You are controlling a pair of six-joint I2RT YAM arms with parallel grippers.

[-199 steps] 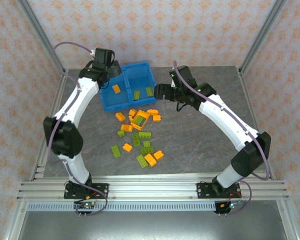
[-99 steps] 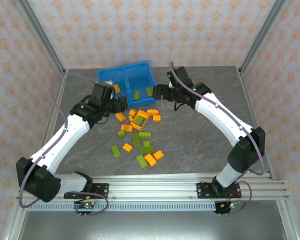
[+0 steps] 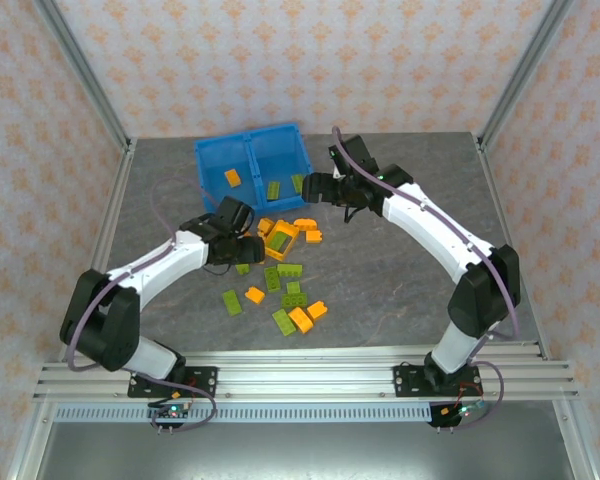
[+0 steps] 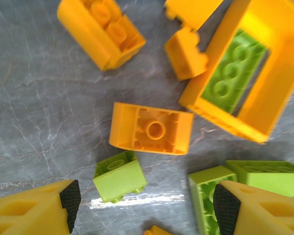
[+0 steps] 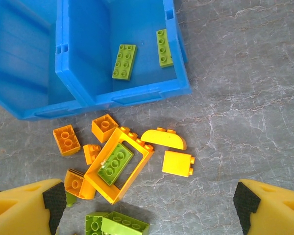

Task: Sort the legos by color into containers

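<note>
My left gripper (image 4: 148, 203) has swung away from the blue bin (image 3: 212, 160) and come down over the loose legos (image 3: 289, 270), jaws open and empty, straddling a small green brick (image 4: 119, 179) beside an upturned orange brick (image 4: 152, 129). My right gripper (image 5: 148, 204) has barely moved and hangs open near the bin's right compartment. That compartment holds two green bricks (image 5: 124, 61) and the left a lone orange brick (image 3: 233, 178), so I judge the next pick is beginning with most of the sort still ahead.

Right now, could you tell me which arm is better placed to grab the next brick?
Probably left: the left gripper, open, sits low over the pile, a small green brick nearly between its fingers. The right gripper hangs open, higher, beside the blue bin.
</note>
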